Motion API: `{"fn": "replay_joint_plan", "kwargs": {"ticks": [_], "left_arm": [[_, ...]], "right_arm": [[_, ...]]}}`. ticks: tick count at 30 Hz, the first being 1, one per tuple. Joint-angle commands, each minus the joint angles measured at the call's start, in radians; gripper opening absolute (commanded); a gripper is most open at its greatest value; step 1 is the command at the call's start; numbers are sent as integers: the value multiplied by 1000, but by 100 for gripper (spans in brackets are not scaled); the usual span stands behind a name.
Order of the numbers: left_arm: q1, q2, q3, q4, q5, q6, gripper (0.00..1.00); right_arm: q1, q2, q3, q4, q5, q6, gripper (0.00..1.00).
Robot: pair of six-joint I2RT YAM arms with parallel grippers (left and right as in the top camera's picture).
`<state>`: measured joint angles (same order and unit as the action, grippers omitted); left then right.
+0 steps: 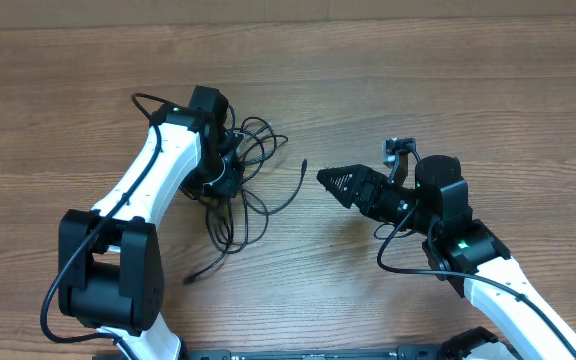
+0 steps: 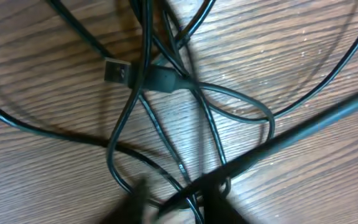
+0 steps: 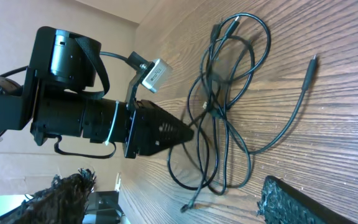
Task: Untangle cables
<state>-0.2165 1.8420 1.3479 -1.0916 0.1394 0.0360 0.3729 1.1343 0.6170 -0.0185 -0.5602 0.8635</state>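
The cables (image 2: 146, 43) under the left gripper (image 3: 188, 132) are black, and one plug (image 2: 118, 71) is shiny silver. The table (image 1: 448, 80) is brown wood with thin dark stripes.

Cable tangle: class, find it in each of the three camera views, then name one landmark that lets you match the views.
Overhead: the cable tangle lies left of centre, at the left arm's tip.
Left wrist: it fills the frame, with a silver plug upper left.
Right wrist: upper middle, right of a black pointed gripper.
Shared landmark: the left gripper, at the tangle in every view.
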Motion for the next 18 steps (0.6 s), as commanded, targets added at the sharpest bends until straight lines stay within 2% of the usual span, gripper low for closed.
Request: {"fn": "replay_joint_plan", "kwargs": {"ticks": [1,2,3,4,6,8,10,11,16,18], "left_arm": [[-7,12,9,0,31,2,69],[-7,12,9,3,31,2,71],[-7,12,9,17,31,2,86],[-7,12,9,28,35,1,89],[-7,12,9,55,46,1,91],[-7,12,9,87,45,-19,85],[-7,12,9,122,45,-32,74],[-7,12,9,136,46,-37,64],[-7,12,9,169,71,-38,25],[-7,12,9,171,72,-43,7]], "right_arm": [[-4,-11,27,4,8,-9,88],[-4,-11,27,3,8,-9,88],[-4,-11,27,0,8,-9,88],[-4,-11,27,-2,9,-9,88],[-4,-11,27,-6,9,-9,88],[-4,-11,27,-12,12,-9,88],[-4,-11,27,-19,19,-9,88],[-4,-11,27,-24,20,-9,88],[-4,-11,27,-37,21,-29,88],[-4,-11,27,-41,24,-28,88]]}}
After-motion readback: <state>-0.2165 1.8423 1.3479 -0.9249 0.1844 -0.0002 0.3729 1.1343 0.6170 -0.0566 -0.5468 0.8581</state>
